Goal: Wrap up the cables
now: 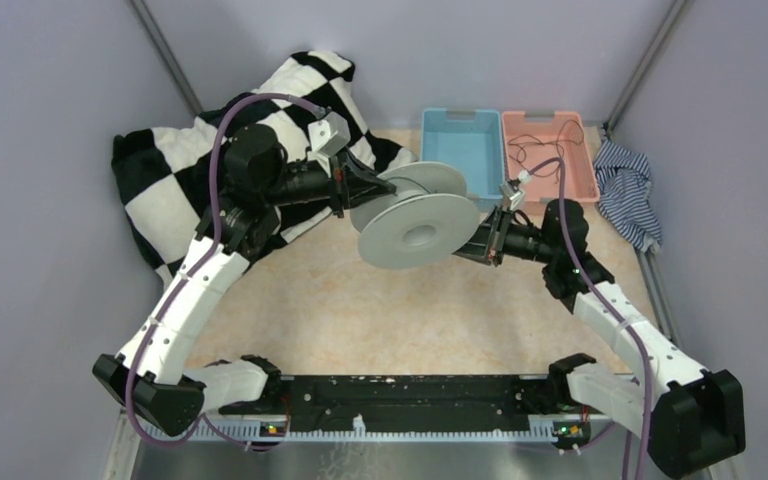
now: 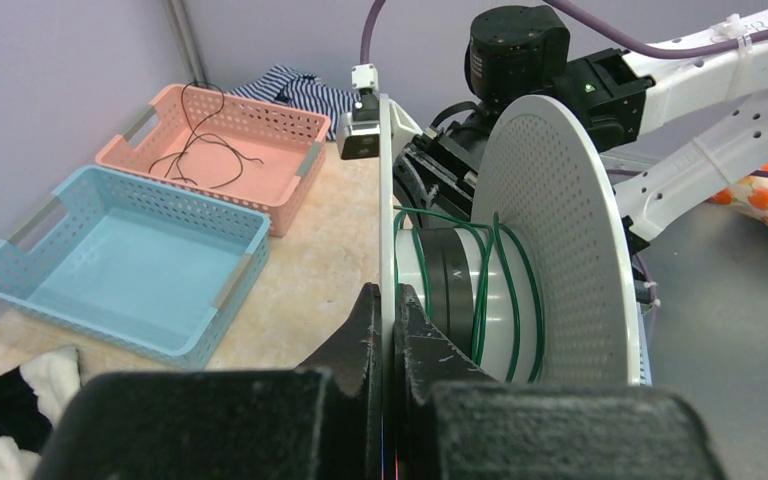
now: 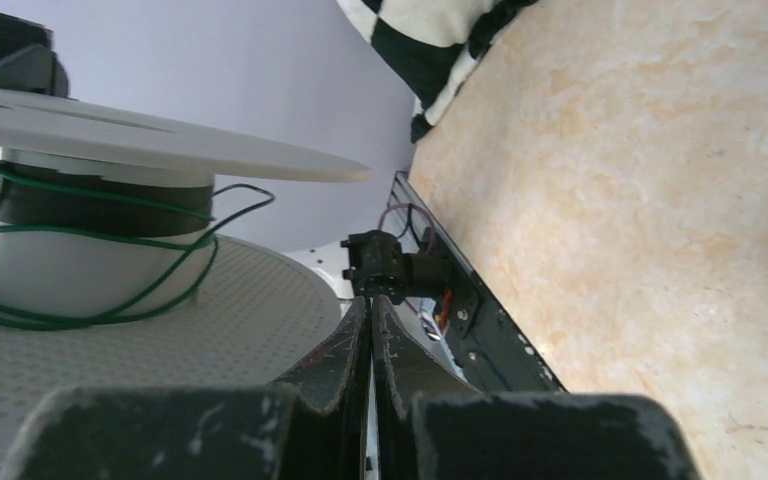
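The cables (image 2: 200,150) lie in a loose black tangle in the pink basket (image 2: 260,118), well apart from both tools: far ahead and to the left in the left wrist view, and just beyond the right arm's wrist in the top view. They are thread-thin and limp, and they touch neither tool.

The left tool is clamped on the thin edge of one flange of the spool (image 1: 420,230), with a finger on each face. The right tool (image 3: 370,305) has its fingers pressed together at the rim of the other flange; whether they pinch that rim cannot be told.

The spool is pale grey plastic, with two round flat flanges dotted with fine holes and a smooth drum between them. It hangs above the worktop (image 1: 310,300) between the two tools. Green wire (image 2: 485,290) runs in slack loops round the drum, beside a dark band.

The blue basket (image 2: 230,280) stands touching the pink one, on the side nearer the left tool. Both are rectangular perforated plastic with grey handles.

A checked cloth (image 1: 170,190) lies crumpled behind the left tool, and a striped cloth (image 1: 625,190) lies past the pink basket.
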You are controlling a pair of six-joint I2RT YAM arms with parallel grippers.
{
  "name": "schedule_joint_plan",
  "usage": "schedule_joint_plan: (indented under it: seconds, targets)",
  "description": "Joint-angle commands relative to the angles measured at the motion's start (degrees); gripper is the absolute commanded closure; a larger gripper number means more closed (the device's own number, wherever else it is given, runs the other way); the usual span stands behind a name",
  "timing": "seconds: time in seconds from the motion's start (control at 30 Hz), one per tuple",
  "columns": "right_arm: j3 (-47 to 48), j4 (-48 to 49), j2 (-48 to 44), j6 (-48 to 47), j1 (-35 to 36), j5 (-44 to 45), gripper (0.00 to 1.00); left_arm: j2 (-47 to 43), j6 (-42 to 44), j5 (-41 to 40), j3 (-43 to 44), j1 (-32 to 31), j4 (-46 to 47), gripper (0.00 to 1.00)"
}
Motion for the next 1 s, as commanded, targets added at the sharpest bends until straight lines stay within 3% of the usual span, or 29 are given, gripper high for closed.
schedule_joint_plan:
  seconds: [0.0,0.1,0.27,0.43,0.63,0.97]
  targets:
    - [0.23,-4.75,0.6,-6.56,0.52,1.66,1.0,-2.72,-2.08,-2.3,-0.52,-0.05,7.27,1.0]
    - [1.83,-11.33,0.87,-11.32,0.38,3.46,0.97,-2.97,-2.97,-7.08,-1.04,0.06,7.12,1.0]
    - [11.52,-34.8,2.35,-29.3,0.34,17.41,0.6,-3.82,-3.88,-14.77,-3.12,-0.01,5.52,1.0]
    - [17.22,-47.34,1.9,-37.93,-0.03,34.19,0.42,-4.27,-3.99,-25.14,-3.43,0.01,1.37,1.0]
    - [17.62,-48.96,-1.13,-37.61,-0.16,44.06,0.36,-4.66,-5.75,-38.96,-3.09,-0.06,-0.74,1.0]
    - [16.59,-46.56,-6.14,-35.95,-0.2,50.48,0.34,-6.39,-19.94,-65.13,-6.87,-0.34,-2.36,1.0]
